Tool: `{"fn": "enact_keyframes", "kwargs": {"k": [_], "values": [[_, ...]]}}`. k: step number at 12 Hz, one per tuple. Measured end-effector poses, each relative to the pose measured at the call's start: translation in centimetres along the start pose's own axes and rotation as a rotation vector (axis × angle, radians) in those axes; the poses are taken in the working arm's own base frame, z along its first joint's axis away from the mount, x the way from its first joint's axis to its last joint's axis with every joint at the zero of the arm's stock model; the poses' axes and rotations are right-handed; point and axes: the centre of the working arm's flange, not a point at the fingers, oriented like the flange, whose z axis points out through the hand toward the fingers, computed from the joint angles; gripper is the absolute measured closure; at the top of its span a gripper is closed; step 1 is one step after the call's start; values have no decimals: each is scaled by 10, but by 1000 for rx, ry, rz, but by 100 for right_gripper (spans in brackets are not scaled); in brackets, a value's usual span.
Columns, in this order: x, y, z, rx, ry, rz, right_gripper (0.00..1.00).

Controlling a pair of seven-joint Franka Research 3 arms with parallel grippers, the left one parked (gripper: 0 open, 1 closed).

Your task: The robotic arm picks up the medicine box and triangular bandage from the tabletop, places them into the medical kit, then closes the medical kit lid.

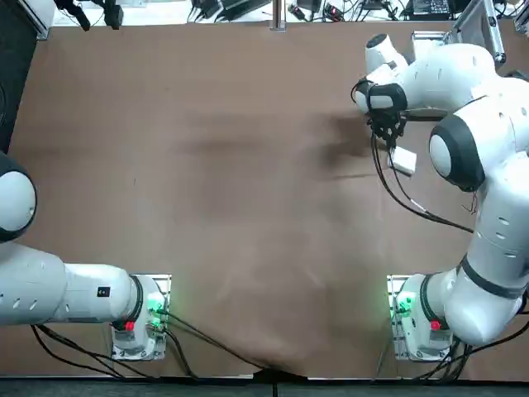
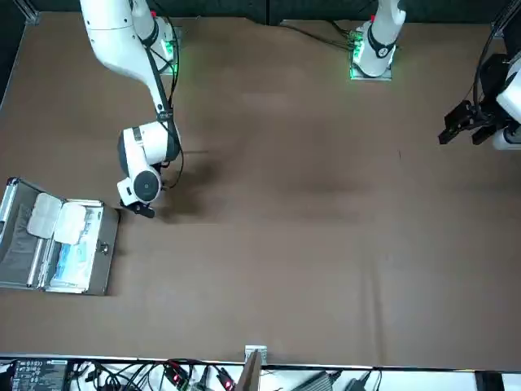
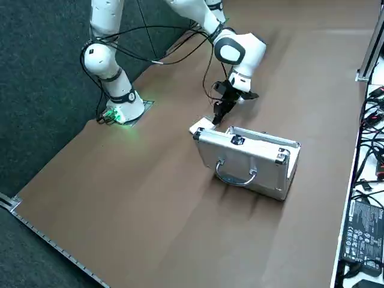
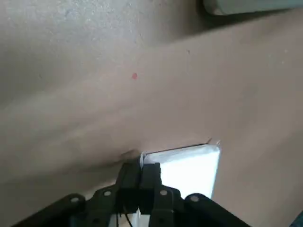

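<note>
The brown bench (image 2: 309,244) carries everything, and the right arm (image 1: 500,190) reaches out over it from its base. The silver case (image 2: 96,269) sits open beyond the hand, farther from the arm bases and somewhat to the robot's right; its hinge line runs roughly away from the bases. Its lid (image 2: 18,244) stands raised on the robot's right side, so closing remains to be done. The right hand (image 4: 140,177) is just short of the case, low by the bench, its two fingers drawn nearly together and, as far as the wrist view shows, pinching the edge of the small white box. The soft white bandage packet (image 2: 57,218) is at the case, its two lobes straddling the hinge line near the end toward the bases. The box (image 1: 403,160) is at the fingertips, most of it jutting to the robot's right; I cannot tell if it touches the bench. The coming move likely turns on that offset: the right arm, clearly the nearer one, should raise the box over the rim and carry it outward and rightward, keeping its jutting side clear.
</note>
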Motion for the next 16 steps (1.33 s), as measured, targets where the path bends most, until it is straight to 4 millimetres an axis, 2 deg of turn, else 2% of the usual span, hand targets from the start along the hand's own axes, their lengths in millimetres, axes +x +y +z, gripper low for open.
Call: {"fn": "enact_keyframes", "kwargs": {"k": [2, 4, 8, 11, 12, 16], "values": [[1, 3, -8, 9, 8, 5, 99], [4, 12, -37, 39, 33, 23, 99], [7, 56, -141, 104, 71, 75, 99], [16, 91, -206, 158, 148, 111, 99], [31, 120, -231, 169, 206, 114, 99], [79, 187, -248, 103, 334, 46, 99]]}}
